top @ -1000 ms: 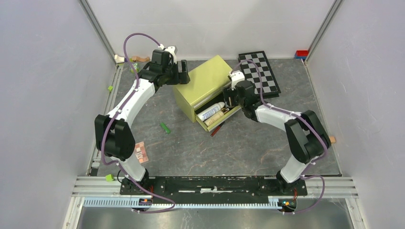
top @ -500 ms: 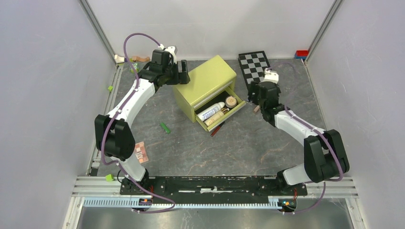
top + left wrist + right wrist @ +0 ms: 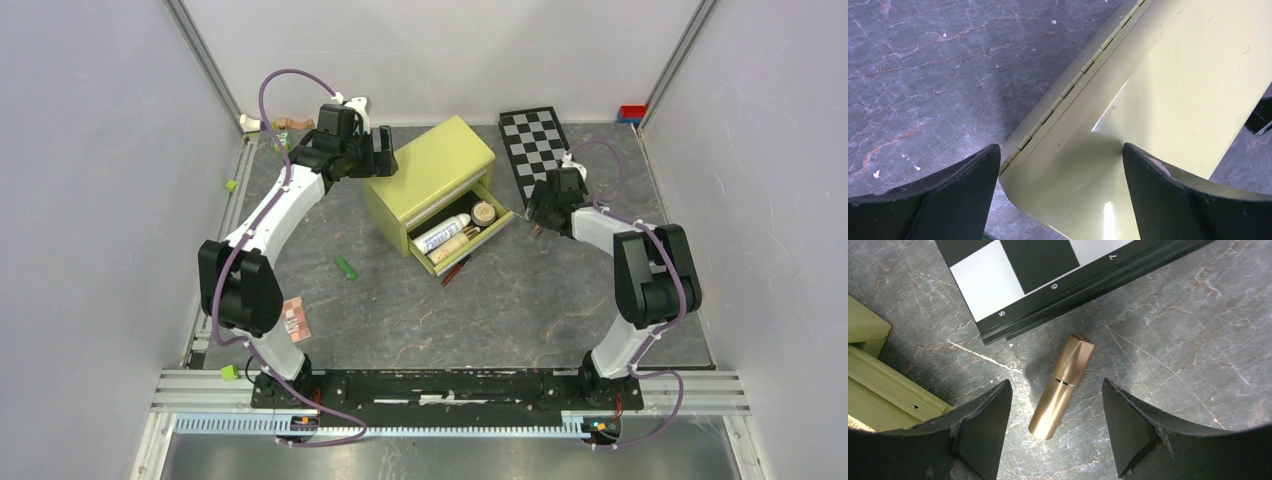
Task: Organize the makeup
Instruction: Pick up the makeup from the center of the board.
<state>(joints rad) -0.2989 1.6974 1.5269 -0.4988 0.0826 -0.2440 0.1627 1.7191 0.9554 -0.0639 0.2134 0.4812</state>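
Presently on the grey marbled bench [image 3: 500, 300]:

- Olive-green metal box [image 3: 430, 165], hinged lid shut, front drawer [image 3: 497, 227] pulled out. The drawer holds a white tube [image 3: 441, 234], a round tan jar [image 3: 484, 212] and a beige bottle [image 3: 450, 247], with the tube and bottle lying side by side.
- Gold-coloured cylindrical tube [image 3: 1061, 386], lying flat on the bench between the drawer and the black-and-white checkerboard [image 3: 1048, 270], just beside the board's edge.
- Square pink-brown palette [image 3: 294, 320], flat on the bench near the left arm's elbow, well apart from the box.
- Small green oblong piece [image 3: 345, 268], loose on the bench left of the drawer.
- Thin reddish item [image 3: 449, 273], possibly a stick, at the drawer's near corner; too small to tell.
- Left end effector [image 3: 1060, 150]: fingers spread wide over the box's hinged rear corner, gripping nothing.
- Right end effector [image 3: 1055, 385]: fingers parted either side of the gold tube and clear of it, nothing held.
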